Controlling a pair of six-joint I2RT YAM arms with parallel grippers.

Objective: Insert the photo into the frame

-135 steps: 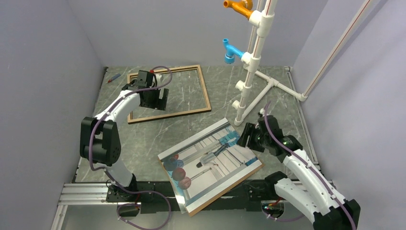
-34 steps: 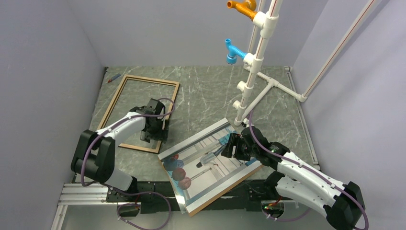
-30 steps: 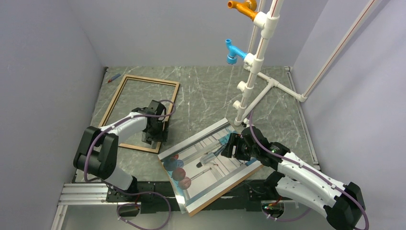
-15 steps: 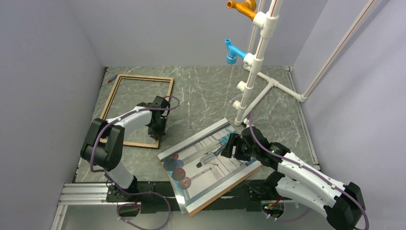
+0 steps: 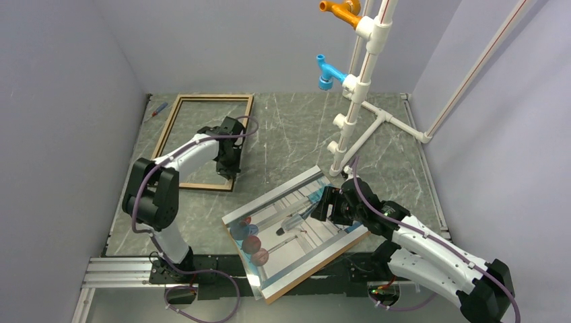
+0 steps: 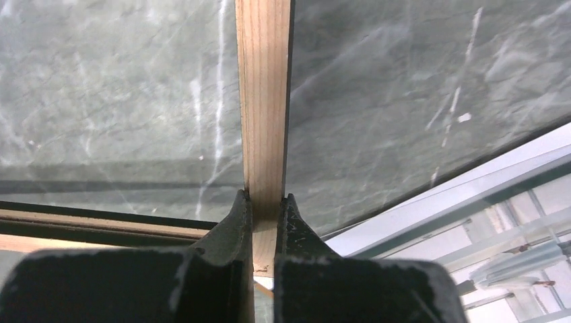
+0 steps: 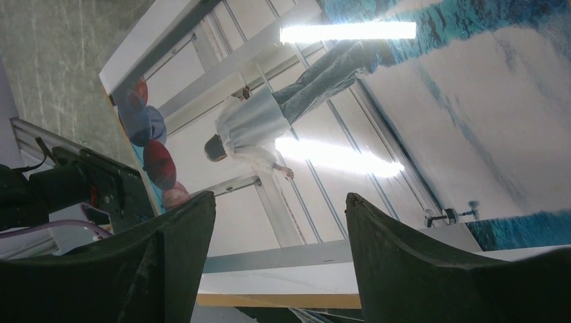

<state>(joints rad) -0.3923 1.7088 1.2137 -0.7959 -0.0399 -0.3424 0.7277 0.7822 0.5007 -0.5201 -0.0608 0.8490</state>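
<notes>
- Two stretches of the frame (image 5: 215, 97) are covered in the top view: part of its right rail hidden under the left gripper, and the near left corner hidden under the left arm.
- At the left wrist, the light wooden rail is seen clamped between the narrow jaws, just short of a corner. The corner itself is hidden behind the black fingers.
- The frame is laid flat on the table (image 5: 289, 134) at the far left, light face up. The grey marbled top is seen through its opening.
- The photo (image 5: 296, 229) is laid picture side up at the near middle, well apart from the frame. It is turned at an angle, and its near corner juts past the table's near edge.
- A brown board (image 5: 323, 264) is seen only as a thin edge under the photo.
- Glare streaks blot out parts of the print in the right wrist view.
- The right gripper (image 5: 323, 205) is held over the photo's far right edge, its jaws spread wide and gripping nothing. Whether the fingertips touch the print cannot be told.
- A small red and blue object (image 5: 159, 109) beside the frame's far left corner is too small to identify.
</notes>
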